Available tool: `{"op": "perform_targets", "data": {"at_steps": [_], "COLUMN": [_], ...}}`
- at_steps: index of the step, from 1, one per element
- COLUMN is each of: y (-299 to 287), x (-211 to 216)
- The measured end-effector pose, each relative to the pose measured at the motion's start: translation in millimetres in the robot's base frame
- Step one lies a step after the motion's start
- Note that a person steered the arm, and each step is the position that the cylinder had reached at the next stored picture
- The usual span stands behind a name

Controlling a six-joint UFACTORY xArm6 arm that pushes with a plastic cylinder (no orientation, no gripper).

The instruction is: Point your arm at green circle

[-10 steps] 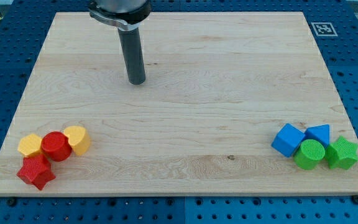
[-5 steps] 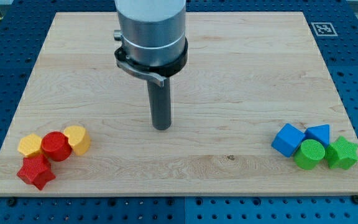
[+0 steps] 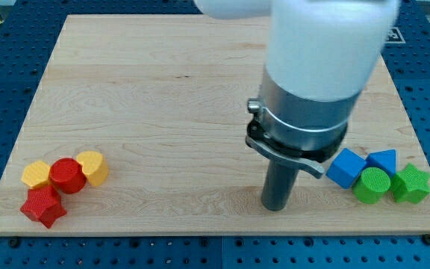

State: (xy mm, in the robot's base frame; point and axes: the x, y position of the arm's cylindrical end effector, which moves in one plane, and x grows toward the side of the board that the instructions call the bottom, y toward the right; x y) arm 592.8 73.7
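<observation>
Here, nearest the view's bottom edge, my tip rests on the wooden surface in the lower middle-right of the frame, with bare wood between it and the right-hand cluster of blocks. The green circle sits in the lower right corner, touching the blue cube on its upper left and the green star on its right, with a blue triangle just behind. It looks like a small, light, rigid plastic cylinder with a ribbed side, so I judge it would slide easily under a slight nudge; nothing is to be gripped here, and the rod only needs to close in from the view's left without shoving the neighbours. In the lower left corner, well apart, lie a red star, a red circle and two yellow blocks. Farther up, the arm stands nearly upright over the rod, its grey collar and blurred white body filling the upper right. The end effector is a plain rod with nothing to spread or press together, so it holds nothing.
</observation>
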Motion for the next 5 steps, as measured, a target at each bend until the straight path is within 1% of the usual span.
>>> {"op": "perform_targets", "data": {"at_steps": [1, 2, 3, 5], "y": [0.0, 39.1, 97.5, 109.2], "x": [0.0, 1.2, 2.2, 5.4]}}
